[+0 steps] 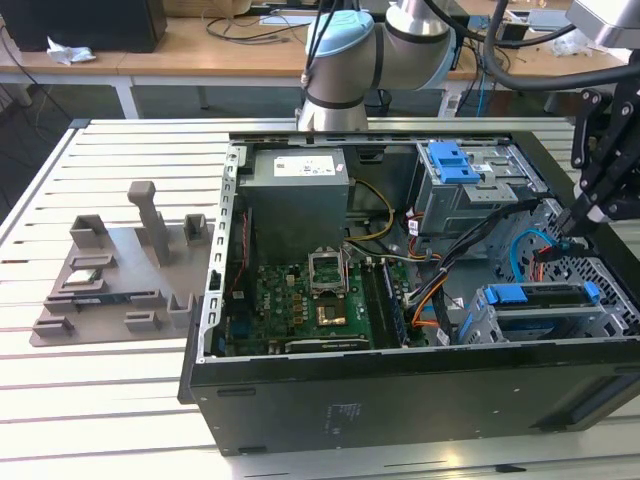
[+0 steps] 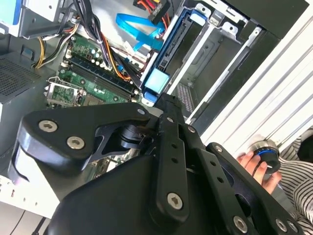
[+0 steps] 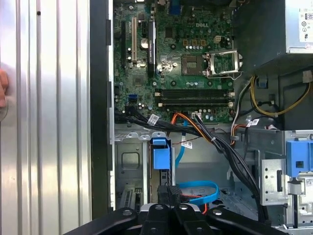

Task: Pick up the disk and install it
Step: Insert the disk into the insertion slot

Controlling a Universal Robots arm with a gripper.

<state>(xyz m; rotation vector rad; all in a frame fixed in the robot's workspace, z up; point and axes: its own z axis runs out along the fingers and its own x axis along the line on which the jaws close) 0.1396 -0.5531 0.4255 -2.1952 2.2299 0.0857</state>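
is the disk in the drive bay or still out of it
In. The disk, framed by its blue bracket, sits edge-up inside the grey drive cage at the case's corner, with the gripper just above it.

The open computer case is reachable from above. Inside, the grey power supply and the drive cage stand tall, and bundled cables cross the gap between the motherboard and the disk. The slatted worktop beside the grey fixture lies free. A person's hand rests beside the case.
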